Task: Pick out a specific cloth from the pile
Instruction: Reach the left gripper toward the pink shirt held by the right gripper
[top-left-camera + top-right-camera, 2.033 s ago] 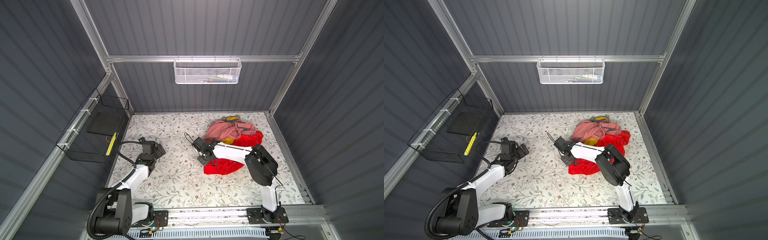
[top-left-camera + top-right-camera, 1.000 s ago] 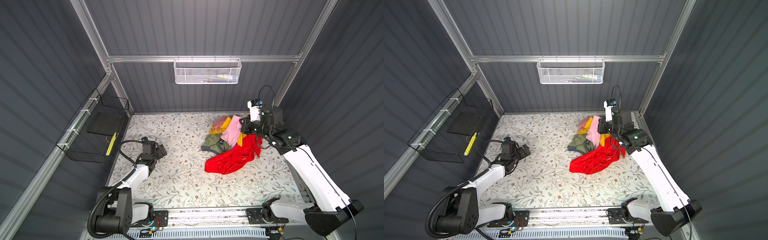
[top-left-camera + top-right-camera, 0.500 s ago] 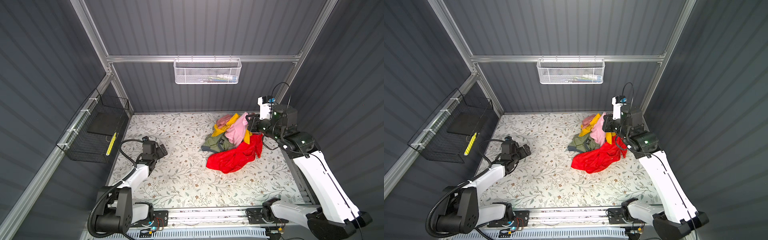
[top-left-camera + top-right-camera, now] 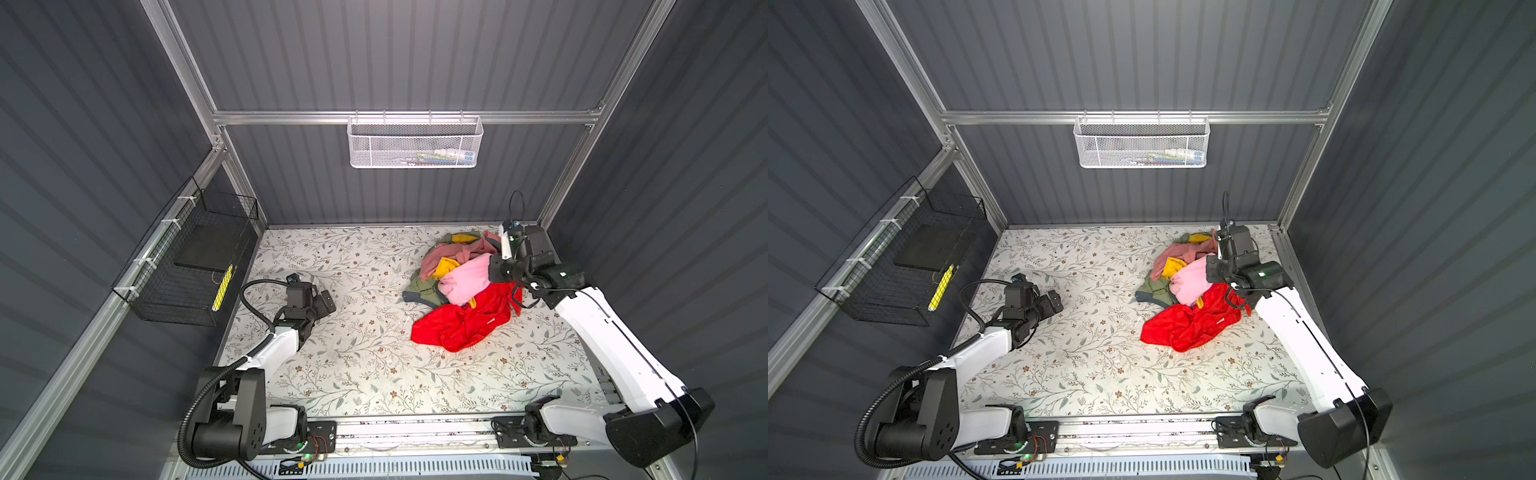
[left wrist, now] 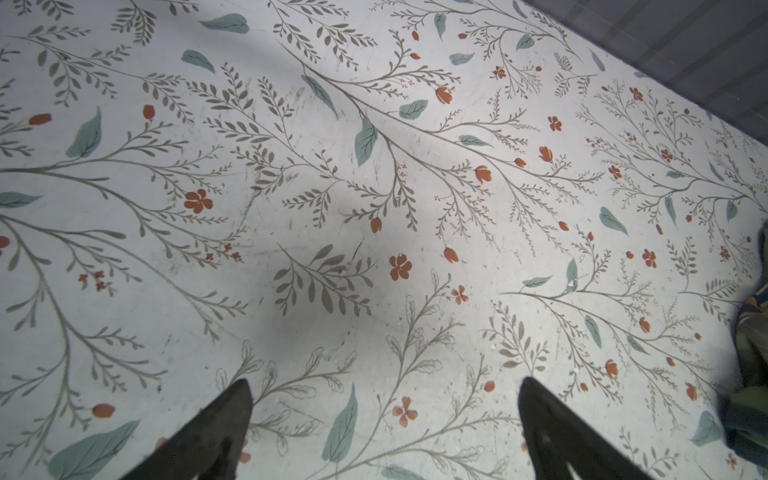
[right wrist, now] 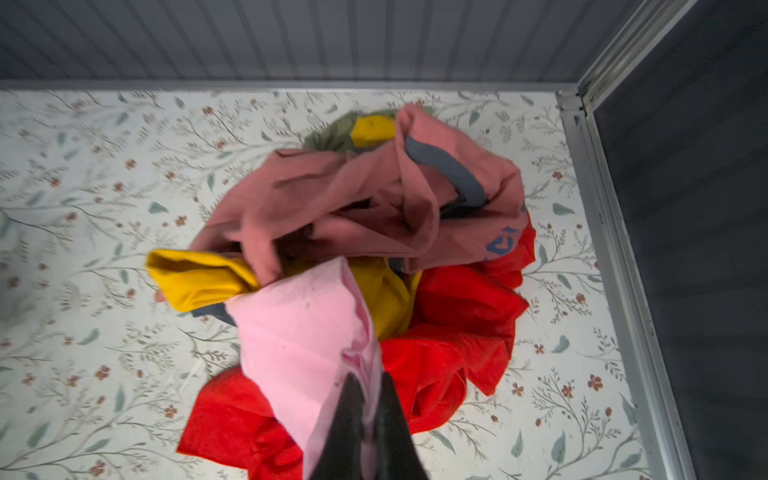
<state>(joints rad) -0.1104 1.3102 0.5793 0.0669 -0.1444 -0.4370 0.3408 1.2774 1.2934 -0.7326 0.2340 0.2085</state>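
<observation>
My right tool (image 6: 368, 380) is pinched together on a fold of the cloth (image 6: 299, 332), the light pink one, with the fabric pressed between its two dark tips. In both top views the cloth runs from the tool toward 9 o'clock and drapes over the pile (image 4: 446, 253), which sits at about 2 o'clock on the surface (image 4: 353, 353). The red garment (image 4: 461, 324) touches the cloth at its 6 o'clock side. The yellow cloth (image 4: 444, 264) and the salmon cloth (image 6: 353, 199) lie toward 11 and 12 o'clock, and the olive cloth (image 4: 419, 291) at 9 o'clock. My left tool (image 5: 385, 381) stands spread wide with nothing between its tips. It is over bare floral surface at about 9 o'clock, well apart from the pile.
</observation>
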